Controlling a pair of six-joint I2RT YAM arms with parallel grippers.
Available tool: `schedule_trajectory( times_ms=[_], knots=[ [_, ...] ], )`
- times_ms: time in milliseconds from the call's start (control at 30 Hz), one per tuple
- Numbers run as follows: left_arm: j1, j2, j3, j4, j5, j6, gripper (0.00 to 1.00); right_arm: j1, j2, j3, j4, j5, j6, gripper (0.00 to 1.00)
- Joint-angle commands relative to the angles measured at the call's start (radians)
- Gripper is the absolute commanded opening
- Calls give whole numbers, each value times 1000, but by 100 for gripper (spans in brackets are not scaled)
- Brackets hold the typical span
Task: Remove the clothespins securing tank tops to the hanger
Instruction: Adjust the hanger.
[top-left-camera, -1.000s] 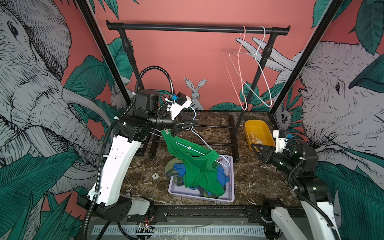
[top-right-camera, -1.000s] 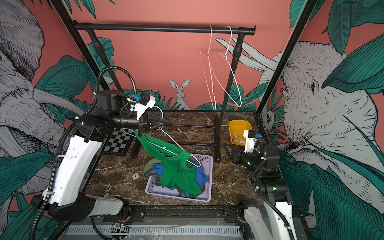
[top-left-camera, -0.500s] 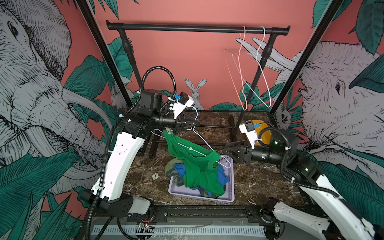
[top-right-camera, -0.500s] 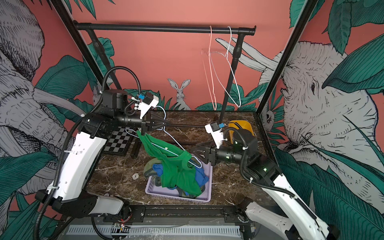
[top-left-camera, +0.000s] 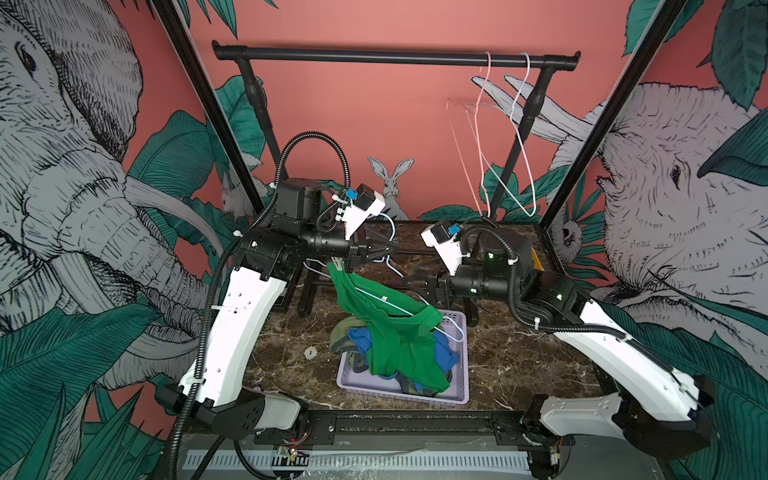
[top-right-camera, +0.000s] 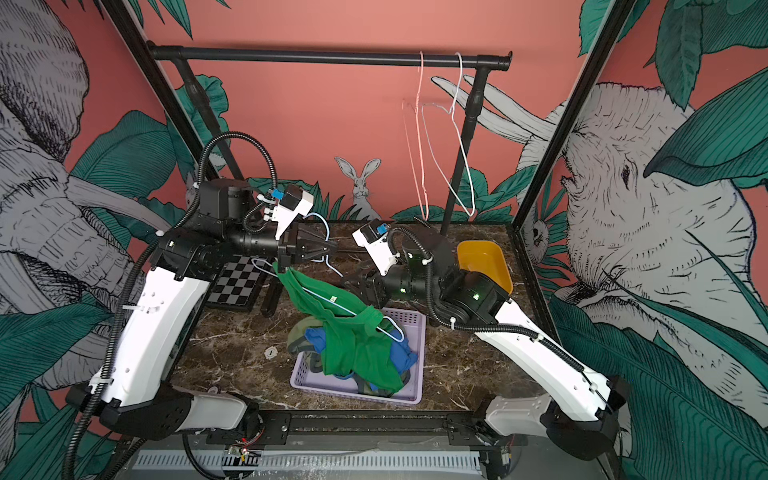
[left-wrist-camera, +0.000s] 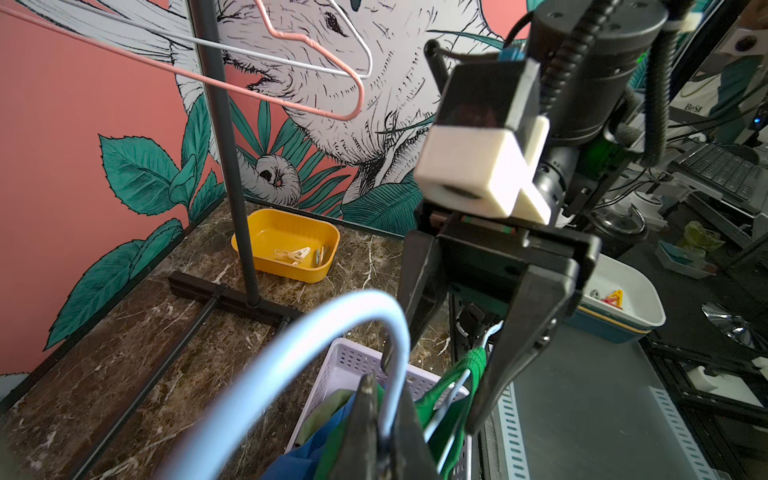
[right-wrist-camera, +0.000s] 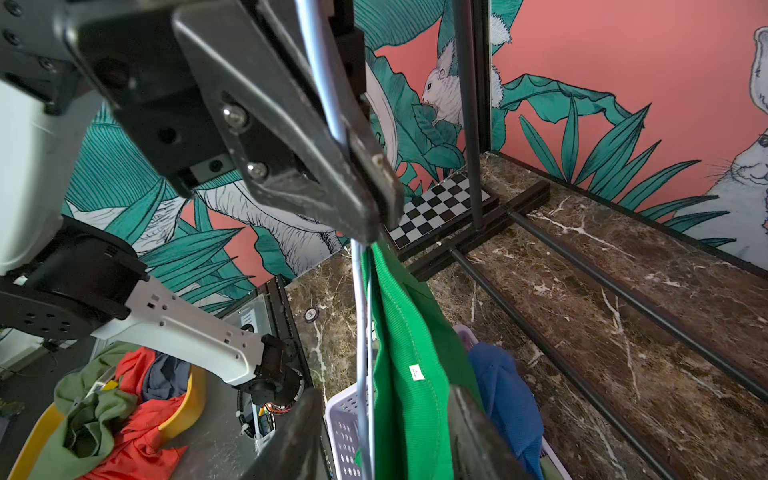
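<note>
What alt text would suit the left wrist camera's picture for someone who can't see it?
Close up, the left gripper pinches the hook of a blue hanger, while the right gripper faces it with open jaws either side of a green top. Behind, a yellow tub on the marble table holds a few clothespins.

Only one word can be read, in the left wrist view: dark letters that look like "BeSt" on a pale surface (left-wrist-camera: 693, 109) off the table, well apart from the lavender basket (left-wrist-camera: 353, 365); the word is cut off at its end, and what the surface belongs to cannot be told; a small white tag (right-wrist-camera: 416, 372) on the green tank top (right-wrist-camera: 411, 332) above the basket carries marks too small to read; so does the round disc (top-left-camera: 309, 353) lying near the basket.
</note>
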Motion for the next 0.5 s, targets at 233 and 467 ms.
schedule_trajectory(
  times_ms=[233, 467],
  knots=[
    [-5, -26, 4, 57, 72, -47, 0, 10, 7, -13, 98, -53, -5, 35],
    [-6, -32, -4, 85, 91, -74, 0, 8, 22, -34, 143, -130, -6, 5]
  ],
)
